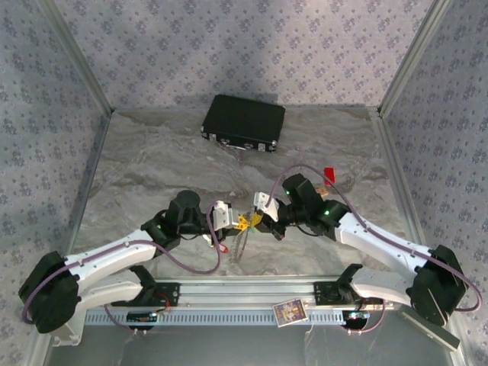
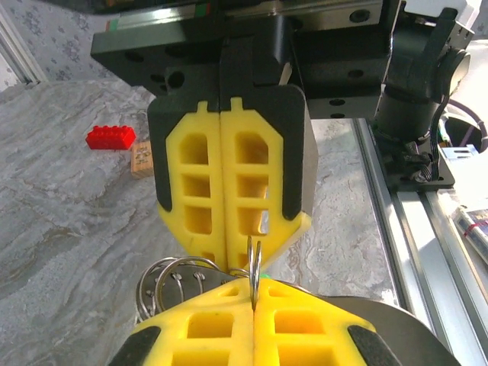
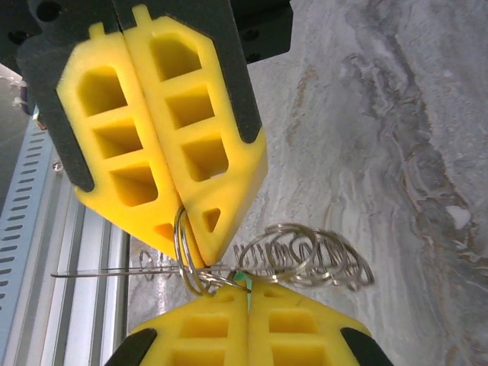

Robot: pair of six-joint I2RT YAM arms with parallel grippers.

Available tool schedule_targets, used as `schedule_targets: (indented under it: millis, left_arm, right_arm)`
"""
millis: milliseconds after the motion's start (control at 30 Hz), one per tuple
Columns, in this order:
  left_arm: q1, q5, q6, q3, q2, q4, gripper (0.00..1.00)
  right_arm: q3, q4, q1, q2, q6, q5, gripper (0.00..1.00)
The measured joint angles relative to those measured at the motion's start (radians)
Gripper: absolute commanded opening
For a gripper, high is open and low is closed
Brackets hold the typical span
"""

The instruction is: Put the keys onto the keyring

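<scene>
My two grippers meet tip to tip over the middle of the table. The left gripper (image 1: 239, 223) (image 2: 254, 309) is shut on a small metal split ring (image 2: 254, 271) (image 3: 181, 242), which stands edge-on between its yellow fingers. The right gripper (image 1: 256, 219) (image 3: 248, 296) is shut on a key's green tag (image 3: 242, 277) (image 2: 260, 268), right against that ring. A bunch of small rings (image 3: 320, 255) (image 2: 164, 278) hangs beside the fingertips. The keyring's thin pale loop (image 1: 240, 245) dangles below both grippers. A tiny red tag (image 1: 223, 246) lies on the table by the left arm.
A black case (image 1: 244, 122) lies at the back centre. A red brick (image 1: 329, 174) (image 2: 110, 137) and a small tan block (image 2: 142, 160) sit right of centre. The metal rail (image 1: 244, 293) with a small card (image 1: 288, 312) runs along the near edge.
</scene>
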Motion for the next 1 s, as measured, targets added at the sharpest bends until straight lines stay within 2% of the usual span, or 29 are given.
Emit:
schedule_targets:
  millis: [100, 233, 500, 1000]
  left_arm:
    - [0.0, 0.0, 0.003, 0.0, 0.0, 0.001, 0.0]
    - [0.0, 0.003, 0.004, 0.0, 0.0, 0.013, 0.0]
    - [0.0, -0.002, 0.003, 0.0, 0.0, 0.039, 0.0]
    - [0.0, -0.009, -0.005, 0.0, 0.0, 0.076, 0.0]
  right_arm:
    - [0.002, 0.002, -0.001, -0.001, -0.004, -0.002, 0.24]
    - [-0.007, -0.008, -0.002, -0.05, 0.0, 0.025, 0.35]
    - [-0.066, -0.016, 0.007, -0.171, 0.018, 0.089, 0.4]
    - [-0.119, 0.156, 0.035, -0.071, 0.061, 0.084, 0.42]
